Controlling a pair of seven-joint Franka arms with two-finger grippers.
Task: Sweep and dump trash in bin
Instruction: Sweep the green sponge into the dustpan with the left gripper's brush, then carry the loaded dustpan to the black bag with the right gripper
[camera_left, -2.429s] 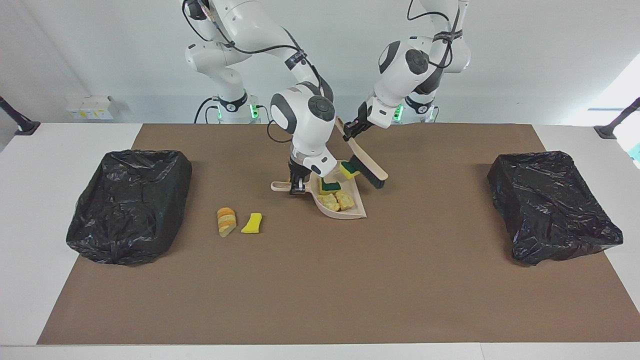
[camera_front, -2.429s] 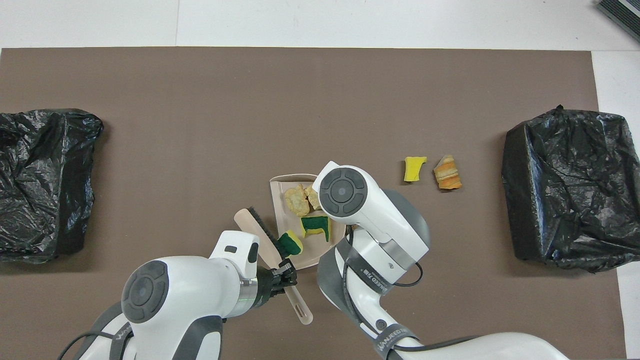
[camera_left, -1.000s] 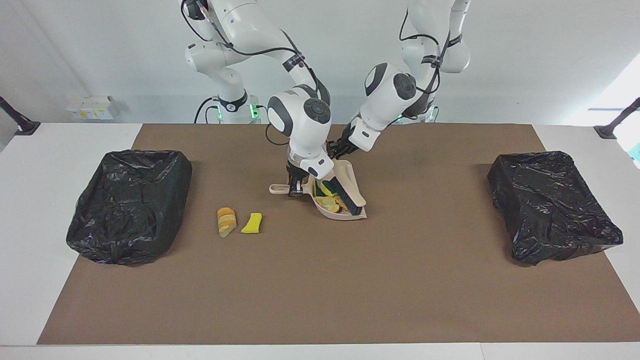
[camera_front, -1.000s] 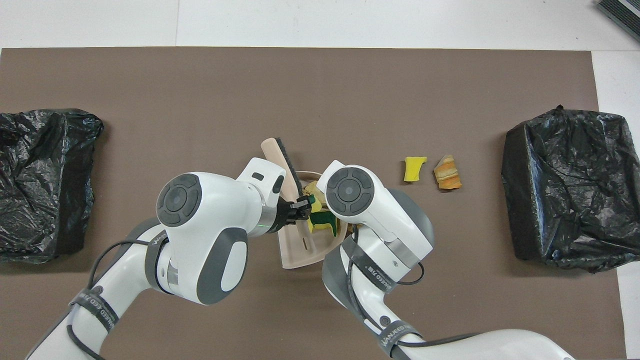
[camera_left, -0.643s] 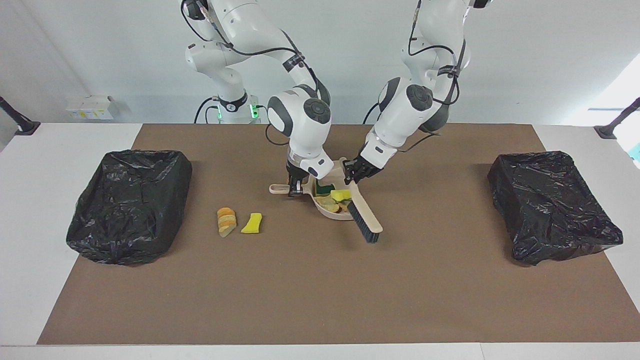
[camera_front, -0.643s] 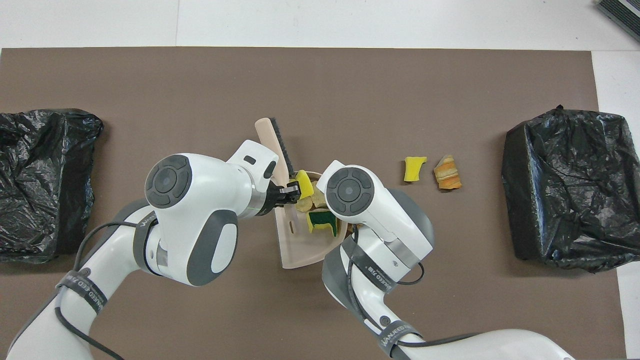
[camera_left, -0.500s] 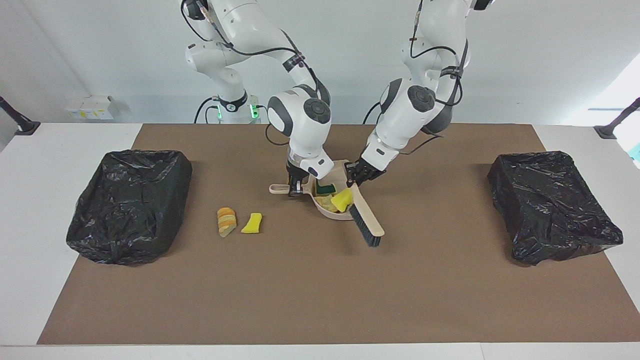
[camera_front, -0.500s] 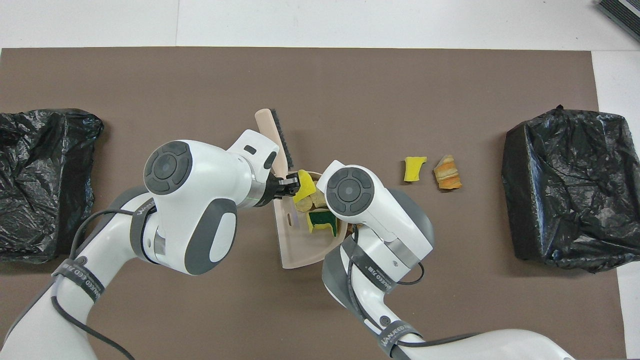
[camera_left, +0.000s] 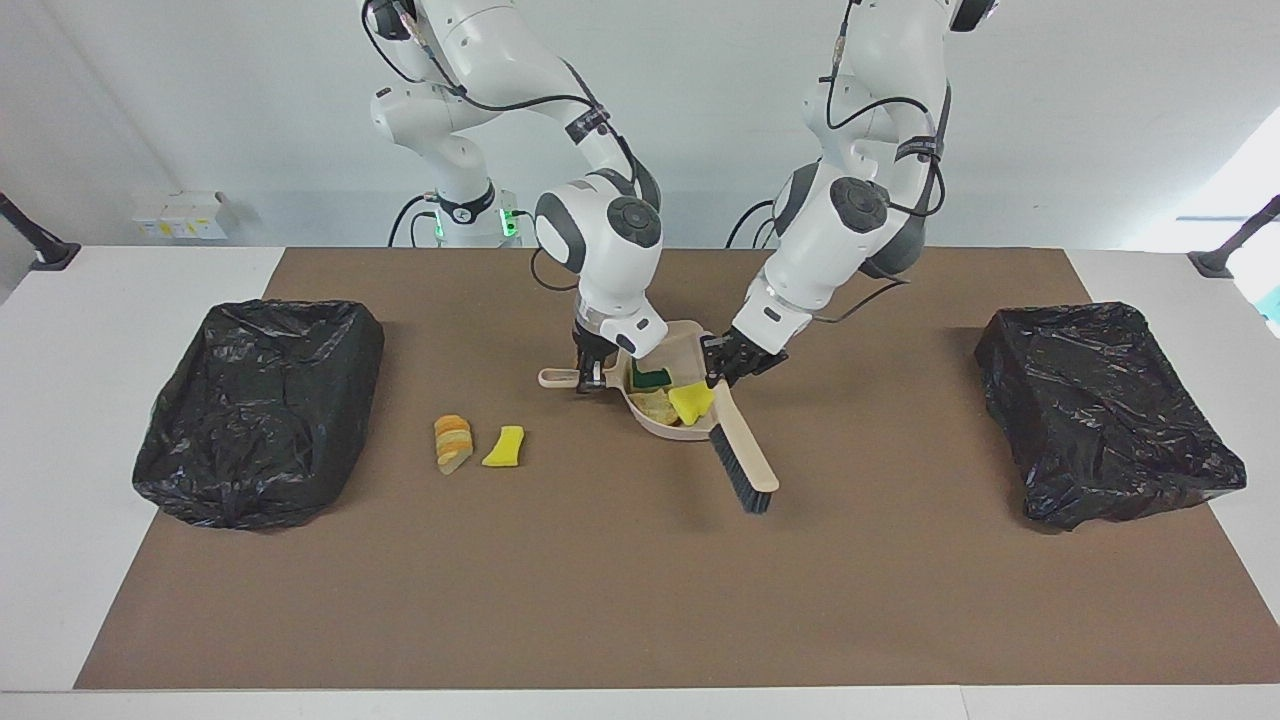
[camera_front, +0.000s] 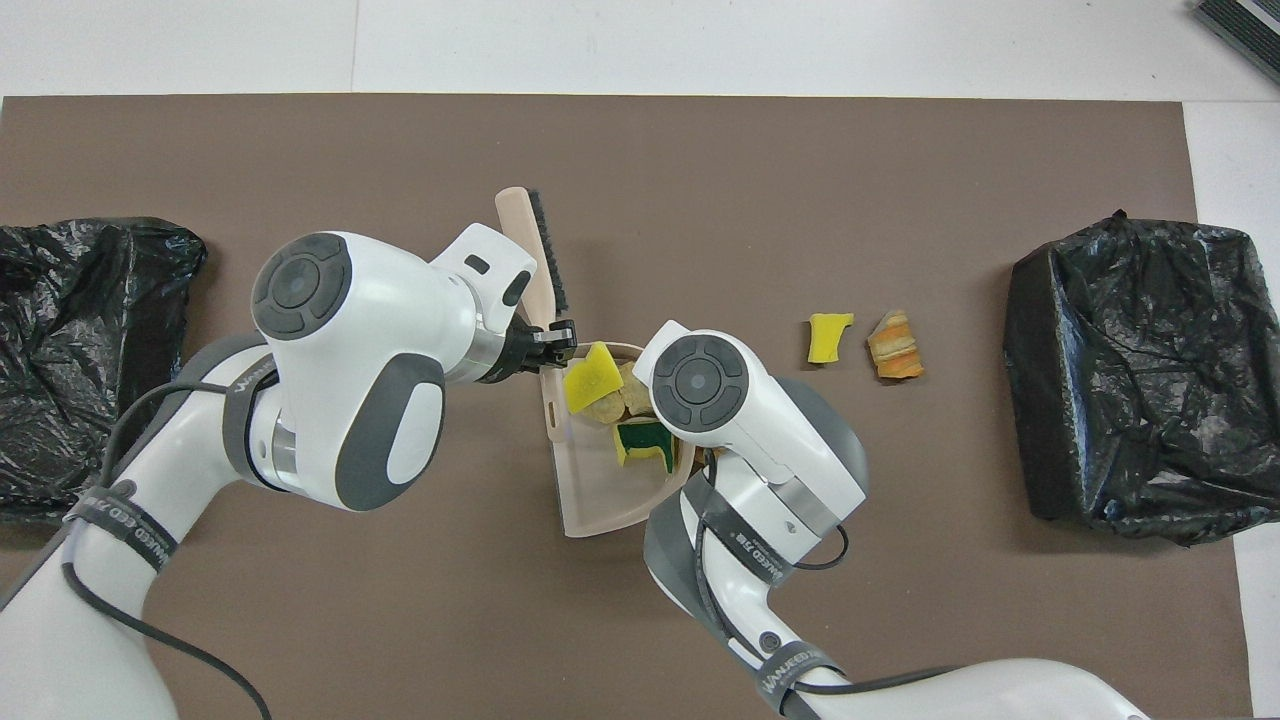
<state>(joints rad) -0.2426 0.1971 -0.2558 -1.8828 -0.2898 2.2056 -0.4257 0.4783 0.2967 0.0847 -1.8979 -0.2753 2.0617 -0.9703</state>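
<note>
Yellow, green-faced and crumbly scraps (camera_left: 670, 398) heap in my dustpan (camera_front: 590, 500); my right gripper (camera_left: 592, 372) pinches its handle, hidden overhead; my left gripper (camera_left: 728, 366) clamps the brush (camera_left: 742, 455).

I'm working in a robotics lab, not a home. Two white arms (camera_left: 610, 230) are bolted at one edge of a bare white worktop (camera_left: 60, 400), their cables looped along the links and green status lights glowing at their bases. A plain brown mat (camera_left: 640, 580) covers the worktop's middle, with a black-bagged bin (camera_left: 260, 410) at each end of the mat, the second (camera_left: 1105, 410) toward the left arm's end. The wall by the arms is blank white, and black camera-stand feet (camera_left: 40, 250) sit at the worktop's corners.
</note>
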